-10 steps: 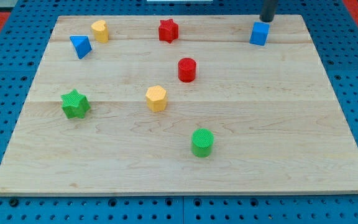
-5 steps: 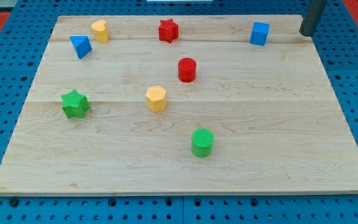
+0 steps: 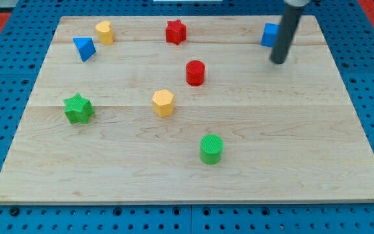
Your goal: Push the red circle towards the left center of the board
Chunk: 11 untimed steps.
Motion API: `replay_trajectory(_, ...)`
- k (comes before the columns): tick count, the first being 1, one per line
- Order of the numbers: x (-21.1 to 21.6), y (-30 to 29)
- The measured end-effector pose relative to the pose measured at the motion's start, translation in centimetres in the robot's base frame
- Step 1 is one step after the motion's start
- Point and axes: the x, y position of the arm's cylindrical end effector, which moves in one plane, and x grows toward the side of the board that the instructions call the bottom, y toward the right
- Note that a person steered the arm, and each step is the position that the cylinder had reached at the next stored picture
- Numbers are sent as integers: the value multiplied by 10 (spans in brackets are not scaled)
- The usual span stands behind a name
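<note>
The red circle (image 3: 195, 72) stands a little above the middle of the wooden board (image 3: 291, 143). My tip (image 3: 278, 62) rests on the board well to the view's right of the red circle, level with it or slightly higher. The rod crosses in front of the blue cube (image 3: 269, 34), which sits just above and left of the tip.
A red star (image 3: 175, 31) is at the top middle. A yellow block (image 3: 104, 31) and a blue triangle (image 3: 83, 48) are at the top left. A green star (image 3: 78, 108) is at the left centre, a yellow hexagon (image 3: 163, 103) mid-board, a green circle (image 3: 211, 148) lower down.
The rod swung from behind the blue cube to the board's right edge, then came back left and down to the view's right of the red circle. No block has moved.
</note>
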Motion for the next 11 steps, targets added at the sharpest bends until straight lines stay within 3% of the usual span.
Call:
replay_trajectory(2,4,-172)
replay_trajectory(3,4,-137)
replay_trajectory(4,39,-92)
replay_trajectory(5,49,-152)
replay_trajectory(6,24,-210)
replay_trajectory(8,24,-331)
replay_trajectory(11,6,-333)
